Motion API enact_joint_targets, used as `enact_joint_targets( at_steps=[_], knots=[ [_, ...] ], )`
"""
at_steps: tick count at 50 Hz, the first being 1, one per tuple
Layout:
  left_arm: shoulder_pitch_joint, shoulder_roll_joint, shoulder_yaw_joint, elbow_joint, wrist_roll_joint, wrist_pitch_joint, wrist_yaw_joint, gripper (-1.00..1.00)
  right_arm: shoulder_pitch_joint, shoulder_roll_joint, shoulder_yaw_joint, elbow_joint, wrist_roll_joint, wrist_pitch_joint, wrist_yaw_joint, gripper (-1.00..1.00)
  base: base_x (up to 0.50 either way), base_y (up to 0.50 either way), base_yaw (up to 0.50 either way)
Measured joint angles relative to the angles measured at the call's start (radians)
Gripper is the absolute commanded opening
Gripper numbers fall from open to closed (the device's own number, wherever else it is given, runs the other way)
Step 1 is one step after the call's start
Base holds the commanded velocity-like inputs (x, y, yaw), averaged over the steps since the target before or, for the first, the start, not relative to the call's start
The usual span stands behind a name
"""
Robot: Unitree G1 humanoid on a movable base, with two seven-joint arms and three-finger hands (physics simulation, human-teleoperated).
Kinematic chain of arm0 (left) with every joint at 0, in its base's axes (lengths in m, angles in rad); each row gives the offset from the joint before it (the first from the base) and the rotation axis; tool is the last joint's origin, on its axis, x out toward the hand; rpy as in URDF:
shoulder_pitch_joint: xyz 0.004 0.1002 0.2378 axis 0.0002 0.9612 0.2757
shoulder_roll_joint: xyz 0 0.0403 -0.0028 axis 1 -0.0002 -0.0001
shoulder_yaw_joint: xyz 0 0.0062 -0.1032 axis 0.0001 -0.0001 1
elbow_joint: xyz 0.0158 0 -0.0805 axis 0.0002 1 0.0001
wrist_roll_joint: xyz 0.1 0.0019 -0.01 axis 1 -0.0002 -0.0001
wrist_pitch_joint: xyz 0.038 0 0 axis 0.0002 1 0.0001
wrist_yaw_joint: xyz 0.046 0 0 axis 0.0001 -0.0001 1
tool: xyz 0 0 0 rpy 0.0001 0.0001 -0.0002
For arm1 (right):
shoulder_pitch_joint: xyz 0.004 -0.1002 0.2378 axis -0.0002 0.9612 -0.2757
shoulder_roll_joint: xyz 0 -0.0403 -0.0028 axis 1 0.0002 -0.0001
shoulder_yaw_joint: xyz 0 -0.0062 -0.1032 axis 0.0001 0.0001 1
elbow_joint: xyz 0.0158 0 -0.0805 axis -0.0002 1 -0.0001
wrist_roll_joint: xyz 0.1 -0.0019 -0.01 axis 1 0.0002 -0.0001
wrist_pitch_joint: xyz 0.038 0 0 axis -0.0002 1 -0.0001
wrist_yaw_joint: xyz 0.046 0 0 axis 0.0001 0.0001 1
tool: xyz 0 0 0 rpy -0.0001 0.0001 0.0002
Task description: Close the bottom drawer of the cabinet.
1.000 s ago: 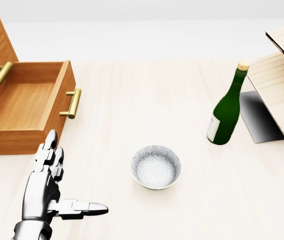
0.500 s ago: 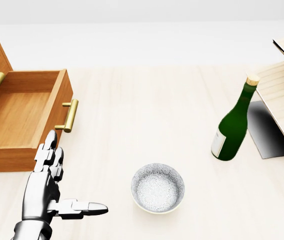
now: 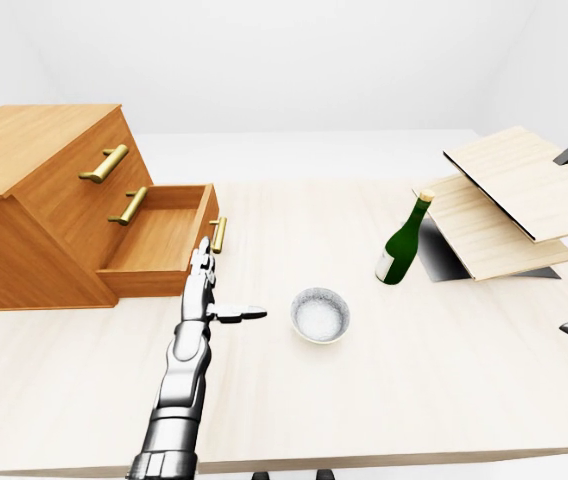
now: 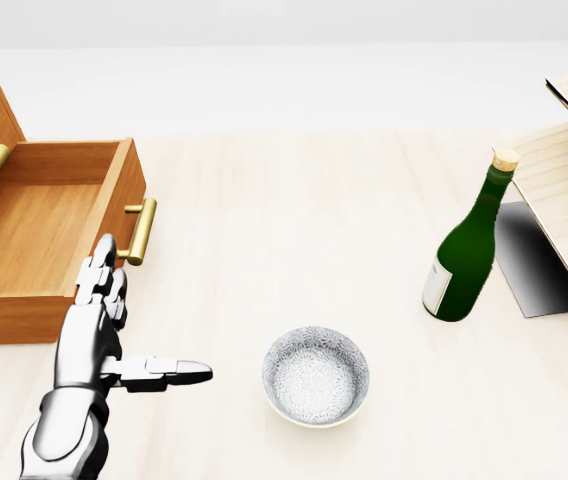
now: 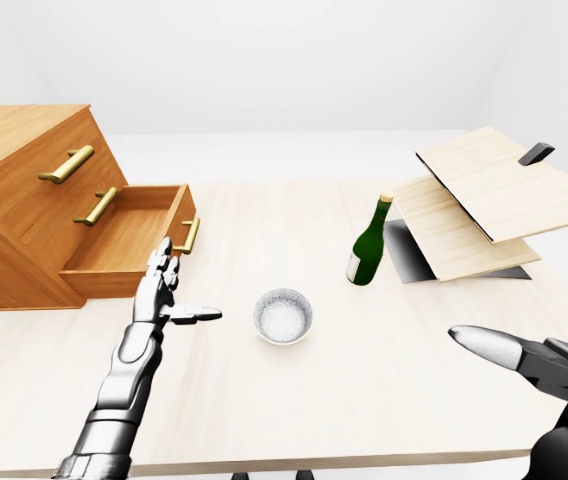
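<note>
Left-eye view: a pale wooden table (image 3: 384, 400) was seen carrying a wooden cabinet (image 3: 34, 215) at the left, its bottom drawer (image 3: 159, 245) pulled out, a brass handle (image 3: 218, 235) on its face. Stacked light boards (image 3: 504, 205) were leaned at the right. The left hand (image 4: 99, 335) was held with fingers spread and released, fingertips just below the drawer's handle. A green bottle (image 4: 469, 245) stood upright beside the boards. A white bowl (image 4: 316, 376) sat between hand and bottle. The right hand (image 5: 524, 360) was only partly shown, one finger extended.

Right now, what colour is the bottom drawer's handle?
Brass-gold handle, clearest in the head view.
</note>
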Motion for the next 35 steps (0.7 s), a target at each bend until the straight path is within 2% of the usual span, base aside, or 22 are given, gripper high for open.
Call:
enact_joint_targets(
  at_steps=[6,25,35],
  knots=[
    [-0.09,0.022,0.016,0.142,-0.014,-0.039,0.013,1.0,0.0,0.003,0.007,0.001,-0.009,0.0,0.004,1.0,0.0,0.0,0.0],
    [-0.337,0.079,0.04,0.638,-0.03,-0.039,0.051,1.0,0.001,0.008,0.015,0.003,-0.017,0.0,0.011,1.0,0.0,0.0,0.0],
    [-0.421,0.107,0.055,0.82,-0.048,-0.039,0.052,1.0,0.003,0.014,0.027,0.011,-0.03,0.0,0.017,1.0,0.0,0.0,0.0]
  ],
)
